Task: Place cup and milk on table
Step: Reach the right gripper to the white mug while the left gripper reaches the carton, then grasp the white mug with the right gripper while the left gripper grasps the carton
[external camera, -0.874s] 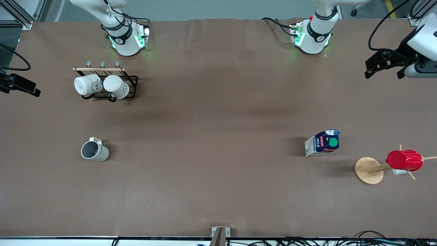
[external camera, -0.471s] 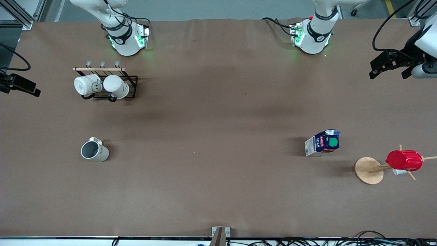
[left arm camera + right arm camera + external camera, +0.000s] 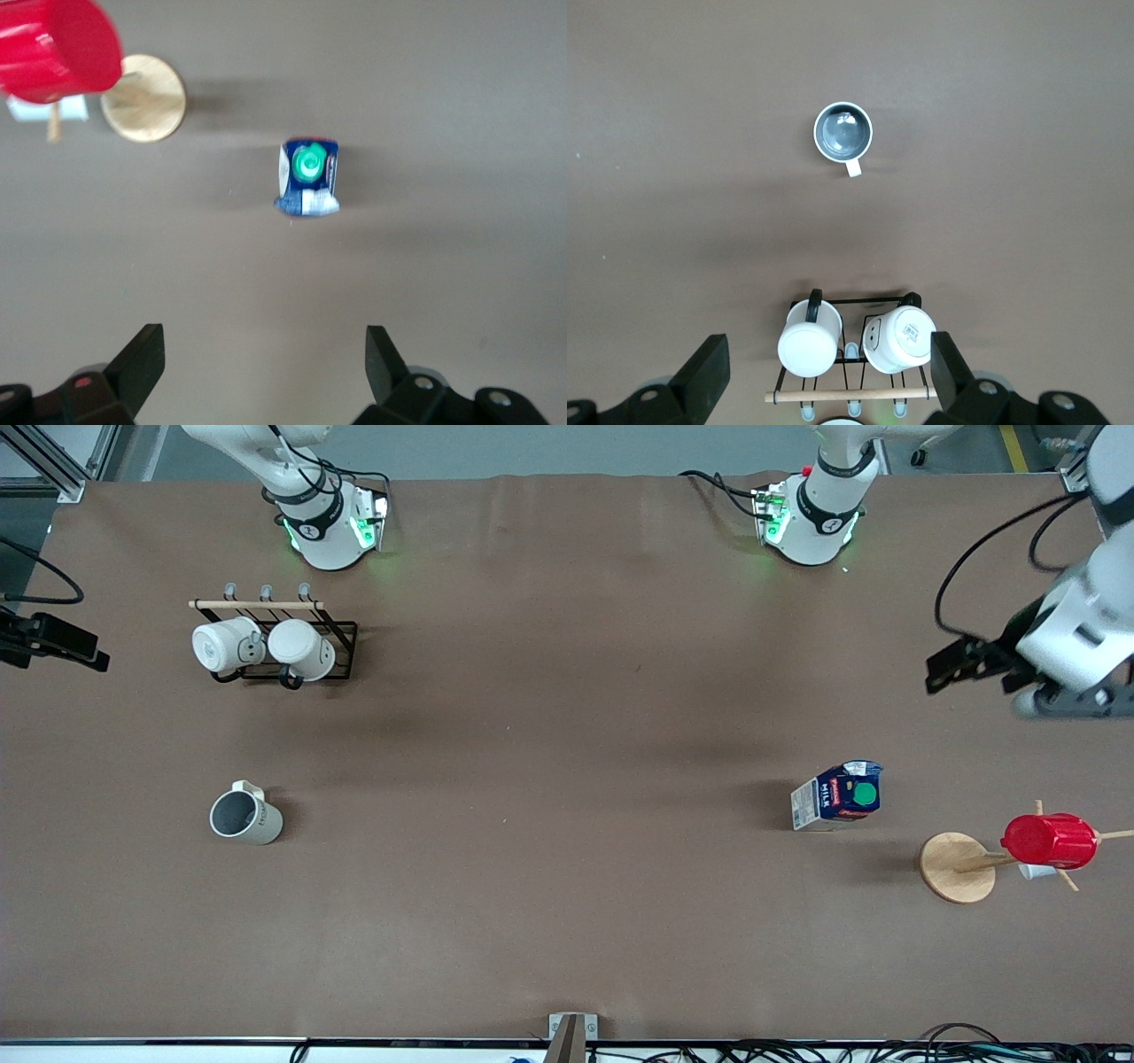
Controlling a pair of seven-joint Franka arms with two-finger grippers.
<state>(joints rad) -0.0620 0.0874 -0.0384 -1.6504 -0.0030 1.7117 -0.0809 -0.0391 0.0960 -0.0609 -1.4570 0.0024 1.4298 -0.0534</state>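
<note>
Rack (image 3: 341, 651), 2 white mugs (image 3: 229, 645), red cup (image 3: 1051, 841).

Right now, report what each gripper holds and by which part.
Nothing is held. The left gripper hangs open over the table near the milk; the right gripper, also open, hangs above the mug rack.

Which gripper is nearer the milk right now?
Left. The left gripper hangs open over the table's left-arm end, by the milk; the right gripper, open, is above the mug rack.
</note>
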